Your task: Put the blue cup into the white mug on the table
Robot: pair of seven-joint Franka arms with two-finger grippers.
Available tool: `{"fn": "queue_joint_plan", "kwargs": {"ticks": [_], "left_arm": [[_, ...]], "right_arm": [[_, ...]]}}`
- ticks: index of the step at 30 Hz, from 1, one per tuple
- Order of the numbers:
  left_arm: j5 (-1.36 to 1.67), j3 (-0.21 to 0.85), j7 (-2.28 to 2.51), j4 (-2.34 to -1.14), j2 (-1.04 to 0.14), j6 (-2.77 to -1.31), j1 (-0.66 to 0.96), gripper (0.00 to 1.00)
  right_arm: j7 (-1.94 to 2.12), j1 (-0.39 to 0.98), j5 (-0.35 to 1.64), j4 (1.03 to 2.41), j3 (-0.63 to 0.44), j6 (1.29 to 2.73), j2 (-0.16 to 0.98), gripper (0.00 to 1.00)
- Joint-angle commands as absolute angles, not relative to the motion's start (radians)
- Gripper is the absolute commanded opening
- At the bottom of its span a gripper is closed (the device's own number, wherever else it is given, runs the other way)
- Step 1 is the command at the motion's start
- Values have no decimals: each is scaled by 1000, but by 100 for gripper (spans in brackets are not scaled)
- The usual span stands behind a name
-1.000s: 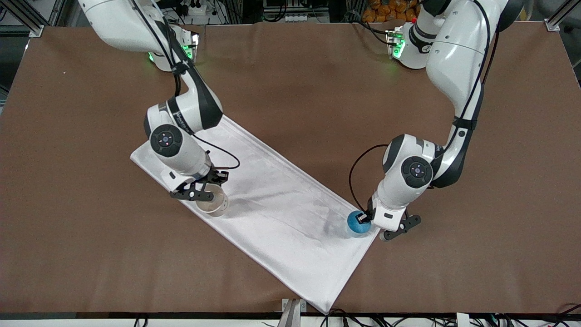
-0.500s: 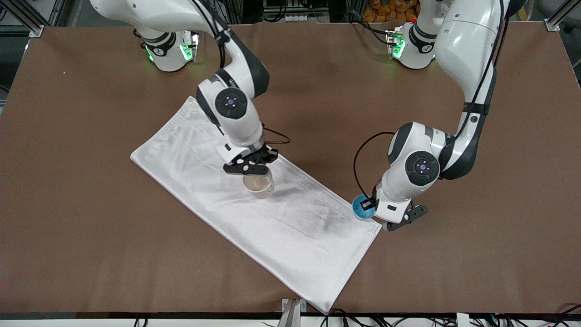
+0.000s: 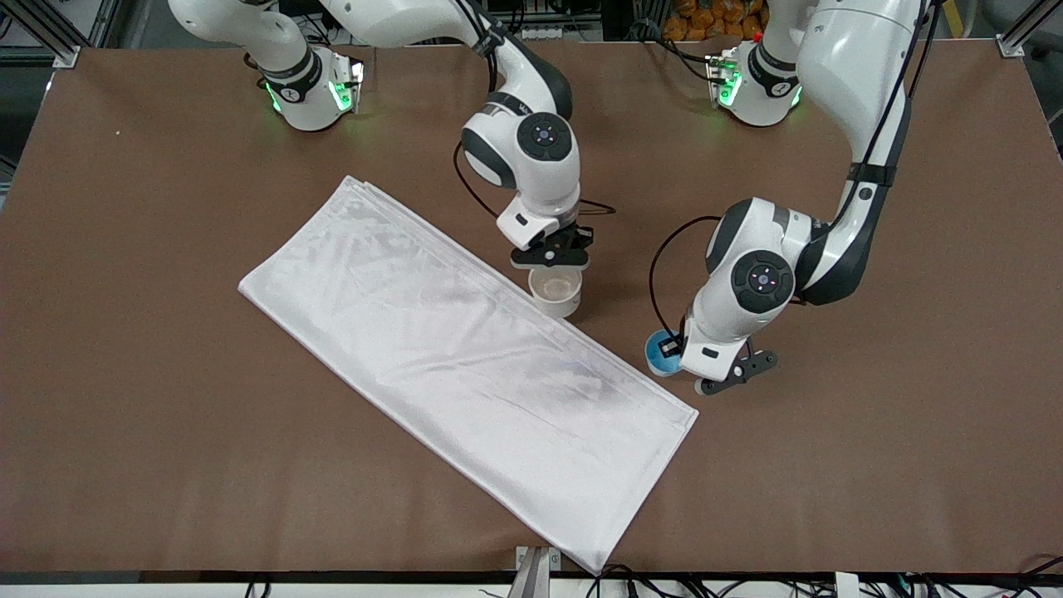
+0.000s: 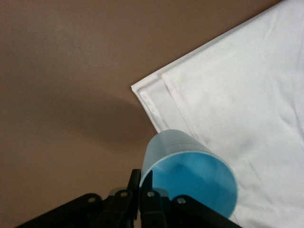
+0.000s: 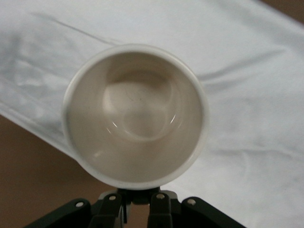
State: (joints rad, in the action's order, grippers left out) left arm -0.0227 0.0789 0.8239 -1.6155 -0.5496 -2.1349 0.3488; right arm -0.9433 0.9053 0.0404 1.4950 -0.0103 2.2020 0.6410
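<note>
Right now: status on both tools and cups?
Right tool shut on white mug, over the cloth edge. Left tool shut on blue cup. Cups apart; nothing between.

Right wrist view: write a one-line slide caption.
Right gripper holds the empty white mug above the white cloth.

robot lab | aluminium framing [image 3: 50, 33] | cables [image 3: 631, 581] around table [image 3: 166, 465]

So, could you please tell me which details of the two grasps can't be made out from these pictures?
- White mug handle: hidden in every view, covered by the right gripper.
- Blue cup: partly covered in the front view by the left gripper; partly covered by the fingers in the left wrist view.
- Whether the mug or the cup touches the table: no view settles it.
</note>
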Motion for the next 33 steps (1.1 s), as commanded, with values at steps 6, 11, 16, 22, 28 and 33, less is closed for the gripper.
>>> {"fn": "queue_joint_plan", "kwargs": {"ticks": [6,11,16,22,28,33], "left_arm": [[-48,97,825,-1698,-468,-2100,357,0],[-43,115,834,-1700,-430,-2050,357,0],[-25,121,838,-1698,-405,-2033,356,0],[-21,121,842,-1698,-408,-2033,356,0],[-20,136,865,-1697,-408,-2014,357,0],[-20,152,873,-1695,-411,-1997,359,0]], "right_arm": [[-989,973,23,1445,-20,2191,692,0],[-1026,985,17,1443,-21,2197,727,0],[-1029,991,-3,1442,-21,2210,747,0],[-1029,991,-5,1442,-21,2218,756,0],[-1028,989,-5,1445,-21,2218,755,0],[-1028,985,-20,1457,-23,2217,755,0]]}}
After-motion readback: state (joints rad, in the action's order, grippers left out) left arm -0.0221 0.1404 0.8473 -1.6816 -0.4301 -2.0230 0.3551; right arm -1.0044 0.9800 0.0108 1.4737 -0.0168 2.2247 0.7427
